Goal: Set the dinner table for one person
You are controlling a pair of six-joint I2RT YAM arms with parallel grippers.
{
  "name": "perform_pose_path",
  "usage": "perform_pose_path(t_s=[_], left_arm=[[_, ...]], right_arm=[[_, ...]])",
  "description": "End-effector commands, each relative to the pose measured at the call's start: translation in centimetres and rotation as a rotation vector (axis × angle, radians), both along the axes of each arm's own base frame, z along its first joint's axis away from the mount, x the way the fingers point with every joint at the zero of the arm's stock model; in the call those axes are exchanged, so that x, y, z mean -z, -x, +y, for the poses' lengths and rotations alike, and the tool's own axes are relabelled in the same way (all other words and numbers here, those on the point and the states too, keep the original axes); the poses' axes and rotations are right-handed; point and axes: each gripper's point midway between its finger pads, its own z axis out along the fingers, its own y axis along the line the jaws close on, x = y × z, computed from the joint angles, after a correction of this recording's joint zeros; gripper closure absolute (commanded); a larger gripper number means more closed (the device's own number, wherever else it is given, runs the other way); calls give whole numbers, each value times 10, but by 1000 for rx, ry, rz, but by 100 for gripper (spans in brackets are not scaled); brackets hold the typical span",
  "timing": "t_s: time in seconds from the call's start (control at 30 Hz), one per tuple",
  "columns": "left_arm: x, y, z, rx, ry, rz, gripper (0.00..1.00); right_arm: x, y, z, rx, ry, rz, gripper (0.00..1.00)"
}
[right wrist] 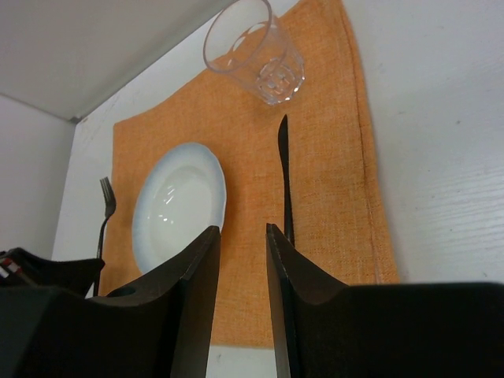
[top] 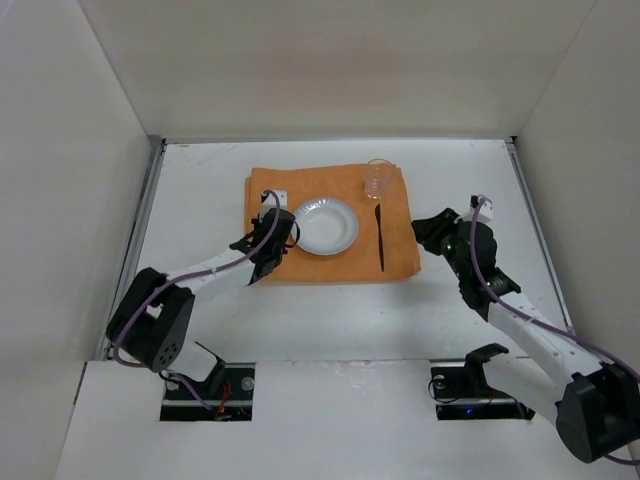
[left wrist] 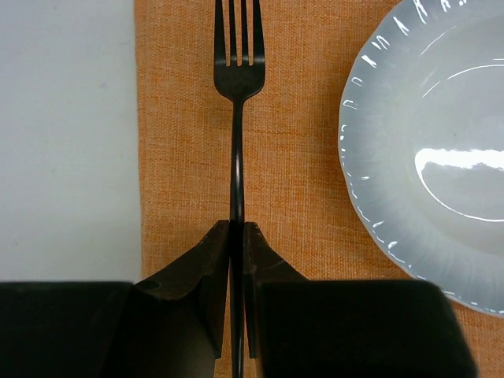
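Note:
On the white dinner table (top: 330,320) lies an orange placemat (top: 335,268). It carries a white plate (top: 325,225), a clear glass (top: 377,180) at its far right corner and a black knife (top: 380,238) right of the plate. My left gripper (left wrist: 236,228) is shut on the handle of a black fork (left wrist: 236,118). The fork is a little above the placemat (left wrist: 299,157), left of the plate (left wrist: 441,157), tines pointing away. My right gripper (right wrist: 242,230) is open with nothing between its fingers. It hovers near the placemat's right edge, just short of the knife (right wrist: 285,173).
White walls enclose the table on three sides, with metal rails (top: 140,240) along the left and right edges. Both arm bases (top: 205,385) sit at the near edge. Bare white tabletop (left wrist: 63,134) starts just left of the fork.

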Motion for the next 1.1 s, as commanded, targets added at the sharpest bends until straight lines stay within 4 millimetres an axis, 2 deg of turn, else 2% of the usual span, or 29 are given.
perform_pose_path(t_s=[0.0,0.2,0.43,0.73,0.83,0.9,1.07], left_arm=[[-19,-24,-18,20,72,-63,95],[-2,-34,-25,28,60,-29,94],[16,-42,-21,2,31,0,95],[47,-31,-9,-62,12,51,92],[53,-27,-6,-79,17,51,87],[49,-25,-4,-95,28,27,79],[23,-15,4,-133,62,-47,55]], right_arm=[[-18,-5,9,-20,-24,-66,64],[-14,-5,12,-27,-16,-57,64],[-13,-6,14,-33,-11,-53,64],[-14,-6,14,-31,-12,-57,63],[-15,-6,14,-36,-13,-59,63],[-15,-6,13,-28,-11,-61,63],[-10,-7,13,-27,-3,-46,60]])
